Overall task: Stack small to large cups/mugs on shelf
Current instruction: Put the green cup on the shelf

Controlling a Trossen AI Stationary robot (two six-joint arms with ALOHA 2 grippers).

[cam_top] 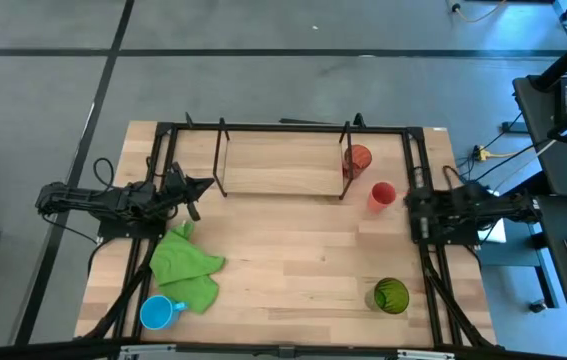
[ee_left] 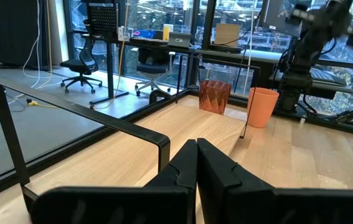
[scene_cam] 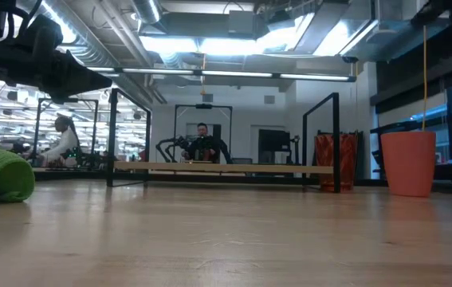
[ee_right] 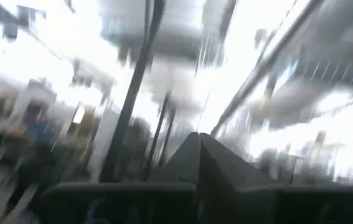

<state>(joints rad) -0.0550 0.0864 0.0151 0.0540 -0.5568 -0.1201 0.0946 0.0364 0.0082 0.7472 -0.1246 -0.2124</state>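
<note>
The shelf (cam_top: 281,160) stands at the table's far middle. The red-orange tumbler (cam_top: 358,160) stands upright at the shelf's right end frame; whether it is on the base or just beside it, I cannot tell. The small red cup (cam_top: 382,194) stands on the table right of it. The green tumbler (cam_top: 391,296) stands near the front right. The light-blue mug (cam_top: 156,312) stands at the front left. My left gripper (cam_top: 203,185) is shut and empty by the shelf's left end. My right gripper (cam_top: 415,212) is shut and empty at the right edge, near the red cup.
A bright green cloth (cam_top: 185,265) lies crumpled between my left gripper and the blue mug. The black metal frame (cam_top: 418,160) runs around the tabletop. The table's middle and front centre are bare wood. People sit in the room beyond the table (scene_cam: 202,139).
</note>
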